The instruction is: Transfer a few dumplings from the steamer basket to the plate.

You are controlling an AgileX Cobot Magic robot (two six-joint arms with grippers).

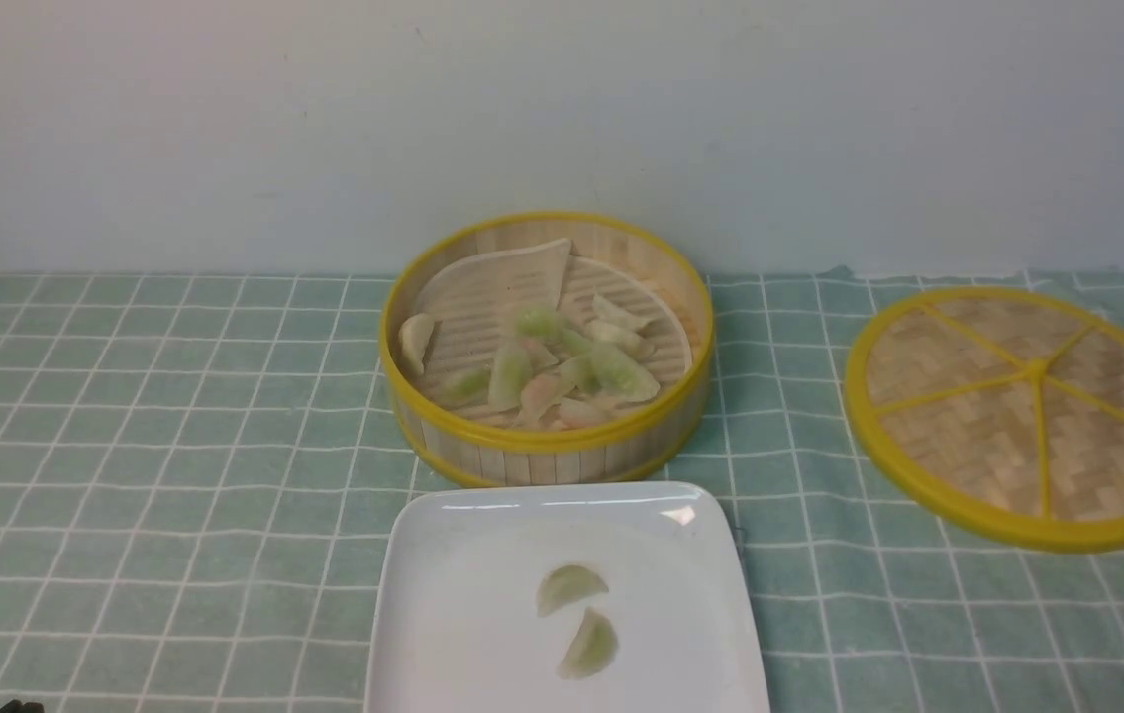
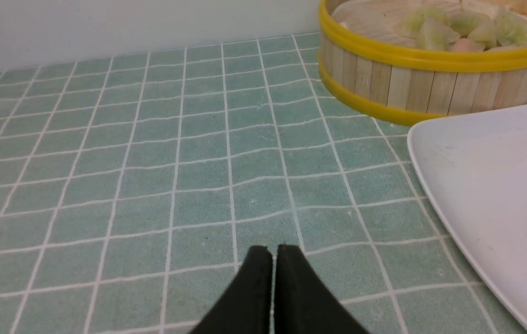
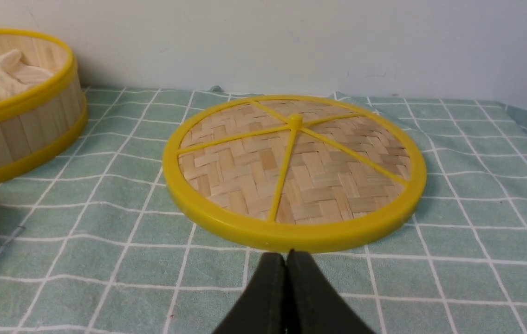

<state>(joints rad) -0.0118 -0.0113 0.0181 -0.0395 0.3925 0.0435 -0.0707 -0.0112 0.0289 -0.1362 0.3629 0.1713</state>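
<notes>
Bamboo with smooth yellow rims forms the round steamer basket (image 1: pixel 547 436), set beyond the left gripper (image 2: pixel 275 250) and toward its right; its slatted floor is partly covered by a pale liner (image 1: pixel 482 282). Nearer the left jaws than the basket, the glossy white square plate (image 1: pixel 462 594) is placed on green checked cloth (image 1: pixel 175 495). Coarsely woven bamboo fills the yellow-ribbed lid (image 3: pixel 244 157), lying ahead of the right gripper (image 3: pixel 283 255). Both grippers are closed, with nothing held. Dumplings (image 1: pixel 512 374), crescent-shaped and translucent, are clustered in the basket in green, pinkish and cream; two pale green ones are laid on the plate. The overlapping pile cannot be counted surely, and the plate's near edge is cut off in the front view.
</notes>
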